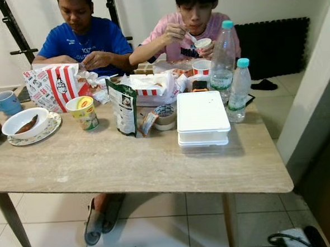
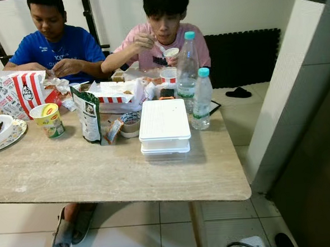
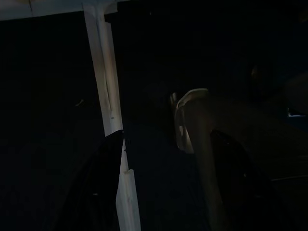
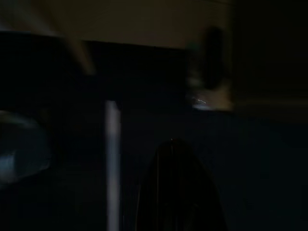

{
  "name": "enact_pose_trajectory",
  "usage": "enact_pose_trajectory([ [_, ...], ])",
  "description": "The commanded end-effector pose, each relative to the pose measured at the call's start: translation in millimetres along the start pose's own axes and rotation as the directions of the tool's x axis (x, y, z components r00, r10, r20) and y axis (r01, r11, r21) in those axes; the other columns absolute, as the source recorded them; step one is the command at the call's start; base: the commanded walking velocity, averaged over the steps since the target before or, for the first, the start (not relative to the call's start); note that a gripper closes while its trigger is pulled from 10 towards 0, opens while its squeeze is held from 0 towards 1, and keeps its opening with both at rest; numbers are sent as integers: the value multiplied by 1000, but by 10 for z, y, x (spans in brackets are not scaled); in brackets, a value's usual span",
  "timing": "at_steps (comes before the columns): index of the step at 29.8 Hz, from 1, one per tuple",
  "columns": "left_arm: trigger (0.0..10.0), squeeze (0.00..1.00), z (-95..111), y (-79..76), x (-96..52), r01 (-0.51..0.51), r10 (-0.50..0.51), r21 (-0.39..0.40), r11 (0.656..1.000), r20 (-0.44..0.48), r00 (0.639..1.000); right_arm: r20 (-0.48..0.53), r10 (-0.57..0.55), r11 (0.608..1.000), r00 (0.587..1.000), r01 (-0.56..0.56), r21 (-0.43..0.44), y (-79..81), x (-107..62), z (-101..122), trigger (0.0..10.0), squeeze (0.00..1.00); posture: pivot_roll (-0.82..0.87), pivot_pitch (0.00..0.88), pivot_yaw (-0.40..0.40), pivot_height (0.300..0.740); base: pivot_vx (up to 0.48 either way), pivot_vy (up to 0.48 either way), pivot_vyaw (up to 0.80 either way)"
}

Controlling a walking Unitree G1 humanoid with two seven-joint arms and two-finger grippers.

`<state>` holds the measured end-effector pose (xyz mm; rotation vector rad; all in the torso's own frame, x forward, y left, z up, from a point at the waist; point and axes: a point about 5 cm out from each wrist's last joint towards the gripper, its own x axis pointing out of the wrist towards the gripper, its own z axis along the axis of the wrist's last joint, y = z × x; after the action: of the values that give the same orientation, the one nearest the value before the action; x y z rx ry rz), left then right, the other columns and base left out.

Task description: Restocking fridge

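Note:
A white lidded food box rests on the wooden table, right of centre. Behind it stand a tall water bottle and a shorter one, both with teal caps. Left of the box are rolls of tape, a green snack pouch standing upright and a yellow noodle cup. My left gripper and right gripper hang idle in deep shade, seen as dark shapes in their wrist views.
Two people sit eating at the far side, one in blue, one in pink. A striped paper bag, a bowl on a plate and a blue mug lie left. Slippers sit under the table. A white wall stands right.

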<state>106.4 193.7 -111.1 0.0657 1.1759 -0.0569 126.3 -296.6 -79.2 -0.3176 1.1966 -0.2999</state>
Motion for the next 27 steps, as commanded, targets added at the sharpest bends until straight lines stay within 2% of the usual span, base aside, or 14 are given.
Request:
enact_pose_trajectory([
  [1, 10000, 0, -32, 3, -4, -3, 3, -1, 1000, -13, 1000, 21, -92, 994, 996, 91, 62, -167, 2, 96, 10000, 0, -20, 0, 9, 740, 0, 0, 0],
  [4, 10000, 0, -33, -2, -4, -1, 1, -1, 1000, -14, 1000, 53, -273, 953, 961, 262, 155, -578, -30, 275, 10000, 0, -24, 0, 8, 740, 0, 0, 0],
  [5, 10000, 0, -33, -2, -4, -1, 1, -1, 1000, -14, 1000, 53, -273, 953, 961, 262, 155, -578, -30, 275, 10000, 0, -24, 0, 8, 740, 0, 0, 0],
  [6, 10000, 0, -33, -4, -3, 3, -3, -3, 1000, -14, 1000, 73, -325, 935, 943, 309, 172, -705, -51, 360, 10000, 1000, -23, 0, 8, 740, 0, 0, 0],
  [9, 10000, 0, -31, -7, -3, 10, -10, -7, 1000, -12, 1000, 141, -473, 867, 870, 430, 252, -1084, -159, 674, 10000, 1000, -23, 0, 8, 740, 0, 0, 0],
  [11, 10000, 0, -32, -7, -4, 10, -10, -7, 1000, -12, 1000, 160, -508, 845, 847, 453, 283, -1179, -198, 761, 10000, 1000, -20, 0, 10, 740, 0, 0, 0],
  [12, 10000, 0, -37, -3, -5, 8, -8, -10, 1000, -13, 1000, 224, -583, 794, 781, 489, 362, -1401, -323, 1041, 10000, 1000, -17, 0, 9, 740, 0, 0, 0],
  [16, 10000, 0, -41, 6, -7, 5, -6, -13, 1000, -12, 1000, 286, -627, 760, 725, 488, 429, -1552, -448, 1296, 10000, 1000, -17, 0, 9, 740, 0, 0, 0],
  [19, 10000, 0, -53, 18, -11, 2, -3, -14, 1000, -14, 1000, 392, -668, 726, 632, 438, 529, -1741, -686, 1710, 10000, 1000, -10, 0, 8, 740, 0, 0, 0],
  [22, 10000, 0, -60, 21, -12, 2, -2, -14, 1000, -16, 1000, 428, -678, 714, 598, 394, 579, -1799, -787, 1862, 10000, 1000, -8, 0, 10, 740, 0, 0, 0],
  [23, 10000, 0, -69, 23, -14, 1, -2, -14, 1000, -18, 1000, 497, -659, 717, 564, 271, 643, -1828, -919, 2080, 10000, 1000, -8, 0, 10, 740, 0, 0, 0],
  [25, 10000, 0, -69, 23, -14, 1, -2, -14, 1000, -18, 1000, 497, -659, 717, 564, 271, 643, -1828, -919, 2080, 10000, 1000, -8, 0, 10, 740, 0, 0, 0],
  [26, 10000, 0, -77, 23, -16, 2, -2, -15, 1000, -20, 1000, 633, -582, 758, 511, 58, 650, -1782, -1094, 2388, 10000, 1000, -4, 0, 8, 740, 0, 0, 0],
  [27, 10000, 0, -85, 23, -17, 2, -2, -18, 1000, -21, 1000, 777, -465, 807, 425, -157, 569, -1684, -1286, 2686, 10000, 1000, -2, 0, 6, 740, 0, 0, 0],
])
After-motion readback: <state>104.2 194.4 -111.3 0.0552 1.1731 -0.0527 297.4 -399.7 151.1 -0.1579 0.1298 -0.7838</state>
